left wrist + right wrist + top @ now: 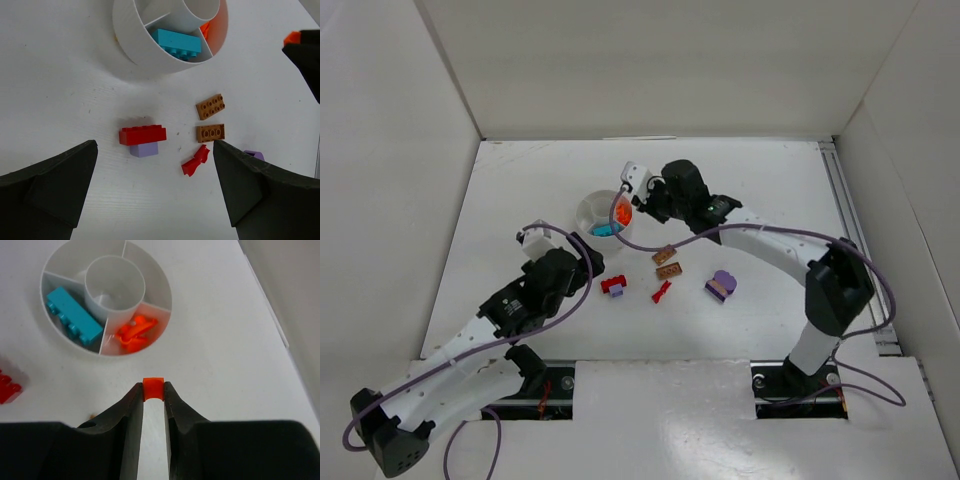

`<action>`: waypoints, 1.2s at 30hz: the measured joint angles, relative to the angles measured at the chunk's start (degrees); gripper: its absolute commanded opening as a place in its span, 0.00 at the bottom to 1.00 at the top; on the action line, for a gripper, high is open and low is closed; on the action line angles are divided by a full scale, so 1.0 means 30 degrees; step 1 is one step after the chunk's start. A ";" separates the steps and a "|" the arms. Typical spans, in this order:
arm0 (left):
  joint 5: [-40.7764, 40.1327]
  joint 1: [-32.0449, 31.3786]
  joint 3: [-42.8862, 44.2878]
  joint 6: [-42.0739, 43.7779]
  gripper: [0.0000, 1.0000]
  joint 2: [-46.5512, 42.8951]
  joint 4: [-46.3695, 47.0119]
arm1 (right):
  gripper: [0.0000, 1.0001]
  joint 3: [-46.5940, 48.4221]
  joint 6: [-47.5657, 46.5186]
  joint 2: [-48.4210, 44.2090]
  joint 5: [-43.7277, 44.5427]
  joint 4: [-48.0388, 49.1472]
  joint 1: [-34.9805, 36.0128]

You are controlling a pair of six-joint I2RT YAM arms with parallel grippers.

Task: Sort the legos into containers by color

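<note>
- Table point(520, 200): white, walled round; we see both arms reaching over it.
- L gripper point(155, 150): jaws spread wide, gripping nothing, hanging above the loose legos.
- R gripper point(153, 396): clenched on a small orange brick point(153, 388), pinched at the fingertips.
- Dish point(165, 285): just ahead of R's tips. Its near rim sits btwn the held brick & the wedge holding an orange piece point(135, 332). Teal brick point(73, 316) is in the wedge to the left.
- Ahead of L, btwn its fingers: red brick point(142, 135) stacked on a lilac brick point(145, 149), w/ the dish further ahead.
- Ahead-right of L: two tan bricks point(210, 106), apart from each other.
- Purple brick point(721, 285): mostly hidden behind L's right finger.
- Small red piece point(196, 161): just beside that finger.
</note>
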 measured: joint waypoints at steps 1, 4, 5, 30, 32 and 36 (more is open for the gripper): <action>-0.0007 0.0000 -0.0022 -0.0044 1.00 -0.0007 0.0029 | 0.26 0.0714 -0.0430 0.0765 -0.0670 -0.0022 -0.0226; 0.0015 0.0022 -0.0029 -0.0131 1.00 0.0102 0.0124 | 0.26 0.2324 -0.1428 0.2703 -0.2237 -0.0131 -0.0525; 0.0022 0.0044 -0.0029 -0.0138 1.00 0.0175 0.0168 | 0.26 0.2783 -0.1683 0.3286 -0.2630 -0.0138 -0.0539; 0.2200 0.1275 -0.0029 0.1020 1.00 0.2025 0.1486 | 0.90 0.5224 -0.2718 0.6011 -0.4357 -0.0189 -0.0743; 0.2521 0.1275 -0.0029 0.1413 1.00 0.2310 0.1654 | 1.00 0.4051 -0.2630 0.4794 -0.3927 -0.0197 -0.0860; 0.3526 0.1275 -0.0022 0.2572 1.00 0.3308 0.2171 | 1.00 0.1049 -0.2339 0.1523 -0.3045 -0.0219 -0.1617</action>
